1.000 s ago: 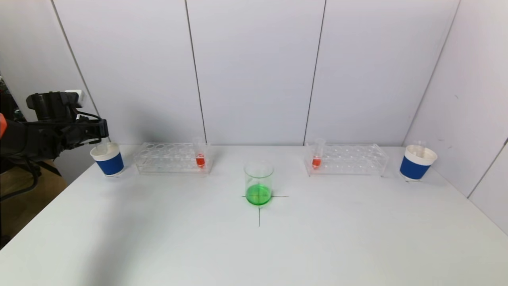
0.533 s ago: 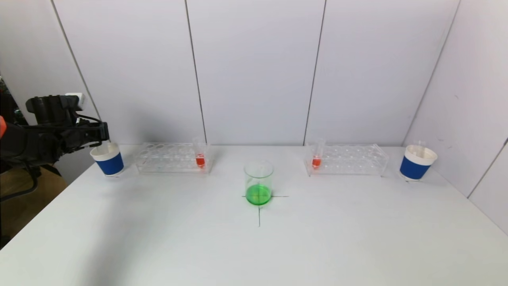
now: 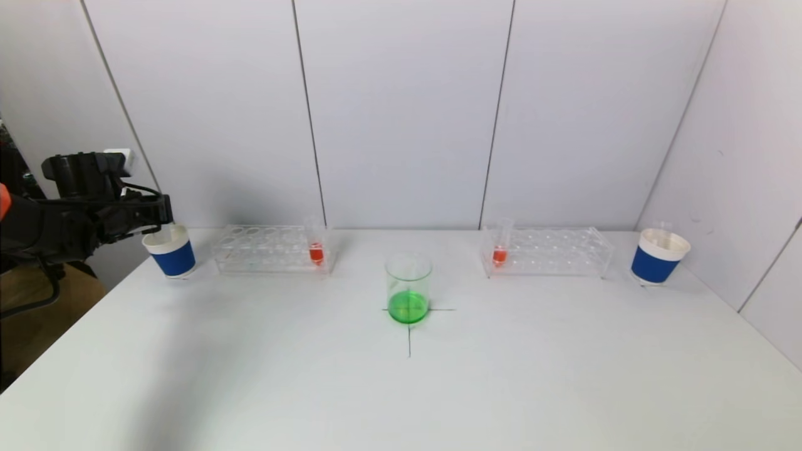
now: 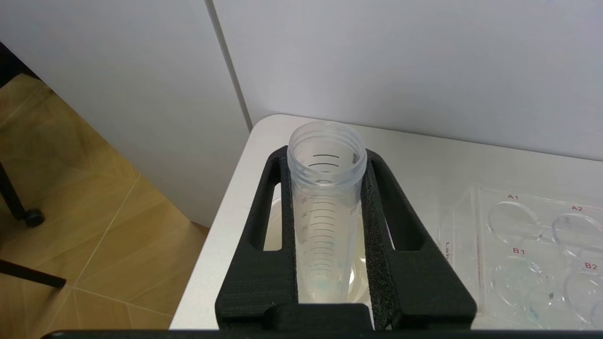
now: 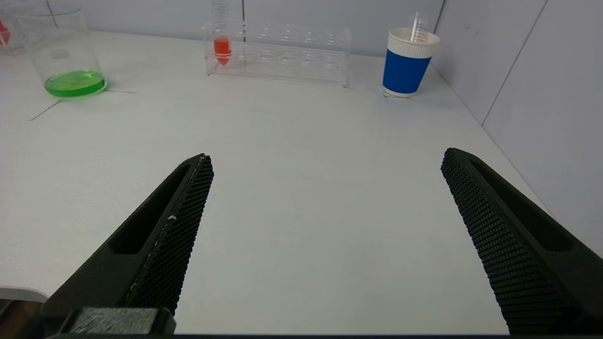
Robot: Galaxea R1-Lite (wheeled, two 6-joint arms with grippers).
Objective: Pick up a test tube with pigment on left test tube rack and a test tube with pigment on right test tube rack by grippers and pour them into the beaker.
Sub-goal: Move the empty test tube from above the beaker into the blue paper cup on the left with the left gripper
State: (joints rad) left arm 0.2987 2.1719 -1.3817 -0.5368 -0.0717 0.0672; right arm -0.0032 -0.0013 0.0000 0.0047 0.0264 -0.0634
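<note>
Left gripper clamped on empty test tube over blue cup; right gripper wide apart, idle.

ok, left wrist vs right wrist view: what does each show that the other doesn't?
Left wrist only: the left gripper shut on an emptied test tube above the left paper cup, beside the left rack.

Right wrist only: the right gripper open and empty over bare table, the beaker of green liquid, the right rack with its red tube, and the right paper cup.

Shared: the white table and wall panels.
</note>
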